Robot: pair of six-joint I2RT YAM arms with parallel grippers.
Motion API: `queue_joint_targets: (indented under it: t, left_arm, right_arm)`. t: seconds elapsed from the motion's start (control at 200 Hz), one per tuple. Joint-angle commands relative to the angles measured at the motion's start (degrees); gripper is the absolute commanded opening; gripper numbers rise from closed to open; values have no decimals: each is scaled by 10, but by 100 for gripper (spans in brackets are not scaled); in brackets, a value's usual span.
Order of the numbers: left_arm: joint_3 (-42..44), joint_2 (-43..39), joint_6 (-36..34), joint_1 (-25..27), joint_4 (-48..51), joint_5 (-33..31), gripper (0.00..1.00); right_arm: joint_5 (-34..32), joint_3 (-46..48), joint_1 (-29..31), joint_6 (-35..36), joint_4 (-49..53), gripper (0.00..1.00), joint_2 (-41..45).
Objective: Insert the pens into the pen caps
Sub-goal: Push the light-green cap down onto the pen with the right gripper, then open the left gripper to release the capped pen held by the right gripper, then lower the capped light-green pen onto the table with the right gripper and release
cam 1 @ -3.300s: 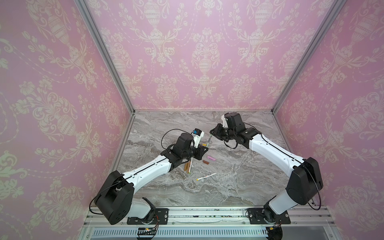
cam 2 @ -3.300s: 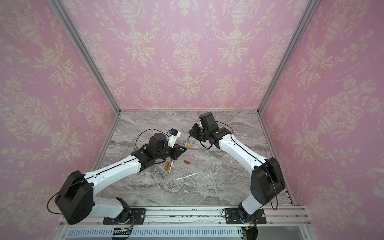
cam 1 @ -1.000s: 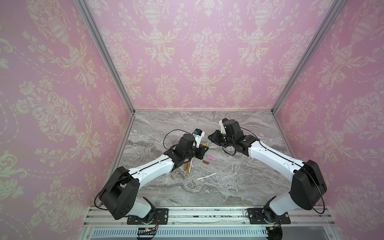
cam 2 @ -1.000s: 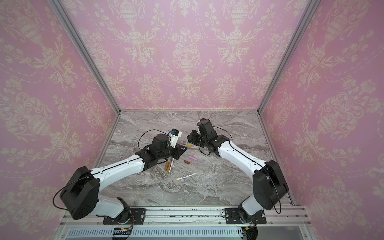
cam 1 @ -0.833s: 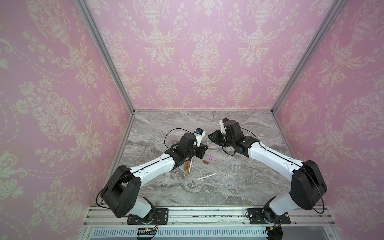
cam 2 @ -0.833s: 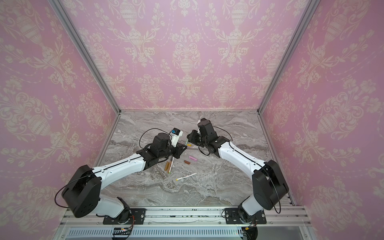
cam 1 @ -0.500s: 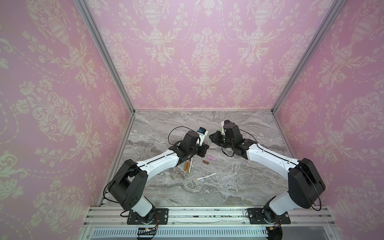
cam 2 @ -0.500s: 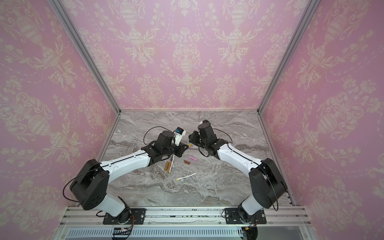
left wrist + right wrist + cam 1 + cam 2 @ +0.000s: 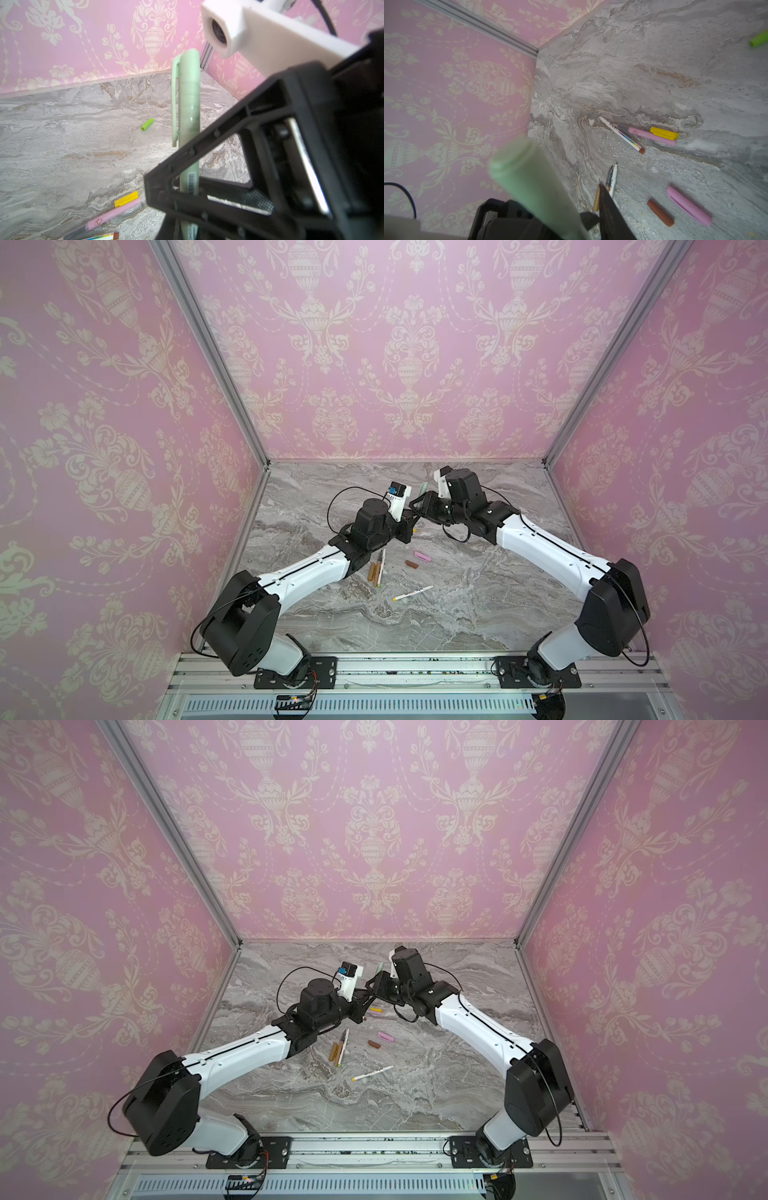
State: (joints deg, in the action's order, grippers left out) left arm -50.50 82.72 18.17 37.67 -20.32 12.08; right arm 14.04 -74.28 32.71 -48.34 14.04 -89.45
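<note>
In both top views the two grippers meet above the middle back of the table. My left gripper (image 9: 409, 523) (image 9: 360, 1003) is shut on the lower barrel of a sage green pen (image 9: 192, 180), which stands upright. A pale sage cap (image 9: 188, 83) (image 9: 423, 488) with a clip sits over the pen's upper end. My right gripper (image 9: 419, 507) (image 9: 374, 986) stands around the pen just above the left one. It is open, with a gap between its dark finger (image 9: 609, 209) and the sage pen (image 9: 533, 182).
On the marble table lie a pink cap (image 9: 423, 557), a brown cap (image 9: 411, 563), a tan pen (image 9: 372, 571), a white pen with a green end (image 9: 380, 568) and a white pen with a yellow end (image 9: 413, 593). Also there: a bright green cap (image 9: 148, 124), a yellow cap (image 9: 664, 133), a pink pen (image 9: 652, 136) and a white pen with a brown end (image 9: 620, 133).
Both grippers came together and shifted slightly toward the back wall with the sage pen between them. The right gripper's jaws have spread apart from the pen.
</note>
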Motion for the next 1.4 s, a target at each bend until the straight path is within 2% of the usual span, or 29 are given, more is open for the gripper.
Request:
queue_joint_targets:
  t: [0.0, 0.33, 0.485, 0.66, 0.675, 0.725, 0.806, 0.841, 0.936, 1.026, 1.226, 1.396]
  left_arm:
    - [23, -24, 35, 3, -27, -4, 0]
    - [20, -37, 59, 4, -8, 12, 0]
    - [22, -43, 70, 5, -4, 19, 0]
    - [26, -50, 84, 5, 1, 9, 0]
    - [27, -50, 85, 5, 1, 9, 5]
    - [34, -52, 88, 6, -1, 9, 30]
    - [47, -56, 91, 5, -5, 25, 53]
    - [54, -58, 89, 5, -8, 41, 59]
    - [69, -63, 75, 5, -1, 91, 63]
    - [81, -76, 57, 5, 23, 111, 66]
    - [108, -125, 3, 4, 78, 46, 80]
    - [103, -136, -25, 5, 99, 14, 84]
  right_arm:
    - [23, -30, -2, 29, 55, 36, -12]
    - [8, -25, -1, 25, 42, 23, -14]
    - [-13, -23, -1, 25, 41, 9, -5]
    - [-76, -20, -2, 25, 73, 1, 32]
    - [-83, -21, -3, 26, 80, 1, 36]
    - [-99, -27, -8, 30, 109, 1, 46]
    - [-118, -37, -20, 39, 164, 1, 59]
    - [-124, -36, -26, 46, 186, 1, 63]
    - [-132, -36, -48, 74, 262, 1, 64]
    - [-136, -29, -65, 108, 338, 2, 49]
    - [-153, 13, -79, 177, 412, 1, -11]
    - [-171, 20, -80, 208, 408, 1, -87]
